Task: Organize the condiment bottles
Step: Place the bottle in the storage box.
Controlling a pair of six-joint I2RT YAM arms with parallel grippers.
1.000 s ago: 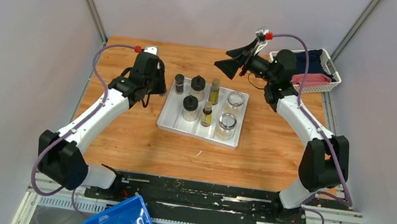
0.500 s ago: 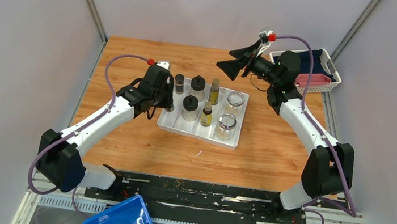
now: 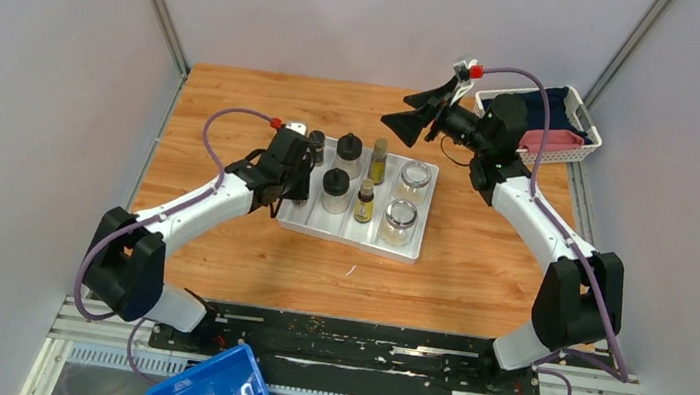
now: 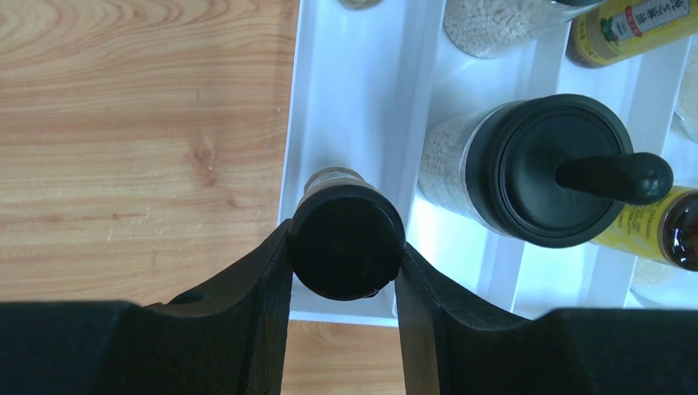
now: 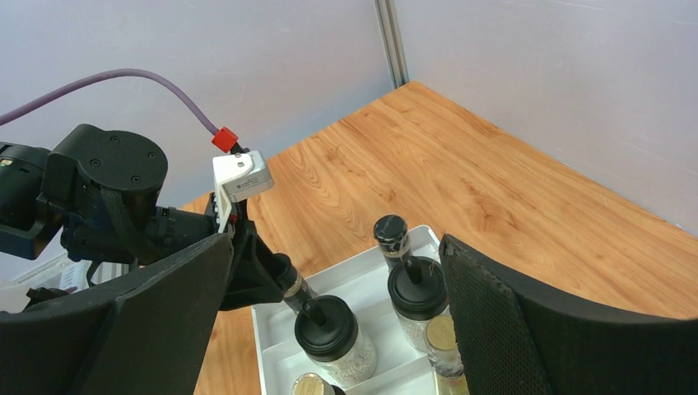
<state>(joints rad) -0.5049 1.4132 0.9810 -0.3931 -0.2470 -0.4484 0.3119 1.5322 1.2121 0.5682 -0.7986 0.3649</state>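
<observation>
A: Anything at the white divided plastic tray (image 3: 347, 238)?
B: R gripper (image 3: 415, 112) spread wide, empty, up beyond its far side. L gripper (image 4: 344, 251) clamped on small dark-capped glass shaker (image 4: 346, 226), tray's left column, near end.

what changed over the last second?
Left gripper swung right, in to the tray, fingers still either side of the shaker cap; shaker carried along. Right gripper barely shifted, raised and open. Tray and its other contents stayed put.
</observation>
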